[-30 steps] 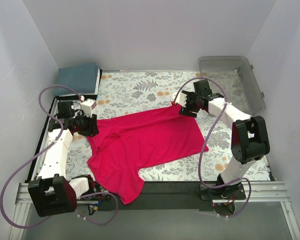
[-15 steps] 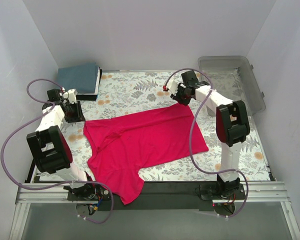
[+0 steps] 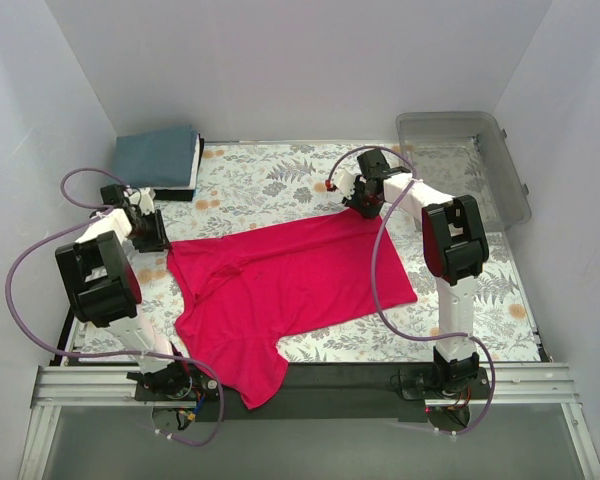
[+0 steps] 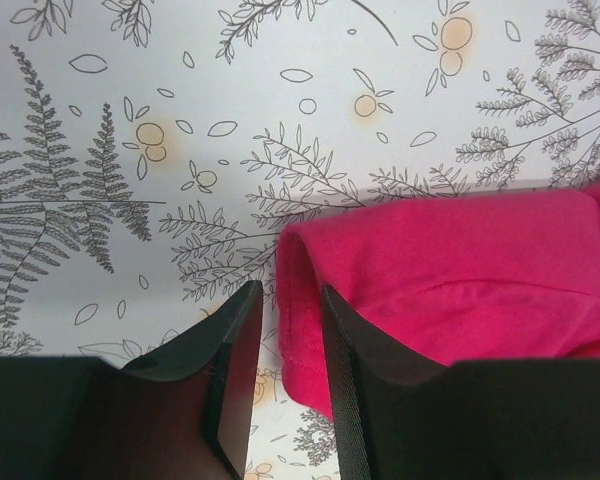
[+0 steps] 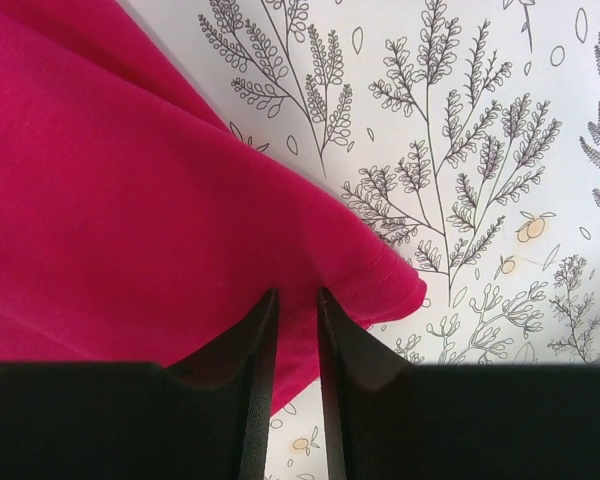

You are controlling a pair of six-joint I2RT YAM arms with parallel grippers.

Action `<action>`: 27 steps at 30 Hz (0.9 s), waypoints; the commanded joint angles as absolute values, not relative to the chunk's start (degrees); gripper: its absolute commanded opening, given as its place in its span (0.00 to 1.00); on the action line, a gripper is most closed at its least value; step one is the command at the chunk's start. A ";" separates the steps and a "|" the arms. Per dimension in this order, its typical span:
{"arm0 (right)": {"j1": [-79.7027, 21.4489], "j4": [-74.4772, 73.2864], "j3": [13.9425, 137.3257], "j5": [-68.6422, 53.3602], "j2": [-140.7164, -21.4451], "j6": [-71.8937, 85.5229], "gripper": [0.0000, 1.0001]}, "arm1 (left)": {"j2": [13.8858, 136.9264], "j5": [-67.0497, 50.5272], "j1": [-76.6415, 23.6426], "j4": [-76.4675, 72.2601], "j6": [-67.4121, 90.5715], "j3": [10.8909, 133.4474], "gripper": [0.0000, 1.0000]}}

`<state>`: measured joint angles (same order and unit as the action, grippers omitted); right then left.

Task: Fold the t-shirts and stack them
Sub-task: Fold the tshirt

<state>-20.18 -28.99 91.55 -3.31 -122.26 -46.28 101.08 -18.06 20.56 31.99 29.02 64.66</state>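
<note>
The crimson-pink t-shirt (image 3: pixel 290 285) lies spread across the flowered table, one sleeve hanging over the near edge. My left gripper (image 3: pixel 150 236) is at the shirt's far left corner. In the left wrist view that gripper (image 4: pixel 292 290) is closing on the hemmed edge of the shirt (image 4: pixel 460 270). My right gripper (image 3: pixel 363 205) is at the far right corner. In the right wrist view it (image 5: pixel 297 292) pinches the hemmed corner of the shirt (image 5: pixel 130 200). The teal-blue t-shirt (image 3: pixel 158 155) lies folded at the back left.
A clear plastic bin (image 3: pixel 470 150) stands at the back right corner. White walls close in the table on three sides. The black rail with the arm bases (image 3: pixel 310 385) runs along the near edge.
The right gripper has shut on the shirt's far right corner. The left gripper has moved to the left and back, and the shirt lies as before.
</note>
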 commanded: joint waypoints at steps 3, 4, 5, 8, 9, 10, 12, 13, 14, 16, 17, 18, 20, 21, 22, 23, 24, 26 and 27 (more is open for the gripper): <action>-20.21 -29.80 92.64 -1.76 -124.45 -46.23 0.28 | 101.77 -17.93 20.65 30.50 28.48 64.52 0.29; -20.21 -29.88 92.64 -1.76 -124.37 -46.23 0.28 | 101.78 -17.84 20.65 29.98 28.39 64.25 0.29; -20.13 -29.88 92.64 -1.58 -124.37 -46.32 0.28 | 102.04 -17.67 20.48 29.71 28.39 64.07 0.29; -20.21 -29.88 92.20 -0.80 -124.54 -46.76 0.28 | 103.18 -16.44 19.95 29.18 28.30 63.55 0.24; -20.21 -29.80 92.20 -0.53 -124.54 -46.84 0.28 | 103.88 -15.39 19.86 29.09 28.13 63.46 0.22; -20.13 -29.88 92.20 -0.27 -124.89 -47.11 0.28 | 104.32 -14.77 19.86 28.92 28.21 63.63 0.13; -20.13 -29.79 92.20 1.93 -125.24 -47.37 0.27 | 105.37 -12.50 19.86 28.57 28.48 63.98 0.02; -20.04 -29.88 92.20 2.54 -125.77 -47.37 0.27 | 105.73 -12.05 19.86 28.48 28.48 64.51 0.00; -20.04 -29.80 92.28 3.77 -126.03 -47.46 0.27 | 105.99 -11.69 19.86 28.39 28.39 65.03 0.00; -19.87 -29.79 92.29 4.65 -126.47 -47.37 0.27 | 106.78 -10.90 20.04 28.13 27.95 66.52 0.00; -19.78 -29.71 92.37 5.18 -126.65 -47.11 0.27 | 107.05 -10.90 20.04 28.12 27.95 67.23 0.00; -19.78 -29.71 92.46 5.36 -126.74 -46.94 0.29 | 107.92 -10.81 20.13 28.12 27.86 68.11 0.00; -19.78 -29.71 92.46 5.19 -126.65 -46.58 0.31 | 109.24 -11.60 20.04 28.82 27.77 71.43 0.00; -19.78 -29.79 92.46 5.10 -126.56 -46.23 0.31 | 110.64 -11.78 20.04 29.35 28.12 73.02 0.00; -19.78 -29.79 92.81 5.10 -126.65 -45.80 0.31 | 111.35 -11.95 20.04 29.62 28.30 74.26 0.00; -19.69 -29.88 92.90 4.49 -126.74 -45.53 0.31 | 112.92 -12.21 19.95 29.79 28.30 76.79 0.00; -19.77 -29.80 92.99 4.22 -126.56 -45.27 0.31 | 113.72 -12.30 19.95 29.97 28.39 77.86 0.00; -19.69 -29.79 93.43 3.78 -126.56 -44.91 0.31 | 115.39 -12.57 19.78 30.32 28.48 80.14 0.00; -19.77 -29.88 93.78 3.87 -126.74 -44.65 0.32 | 116.97 -12.83 19.69 30.76 28.48 82.51 0.00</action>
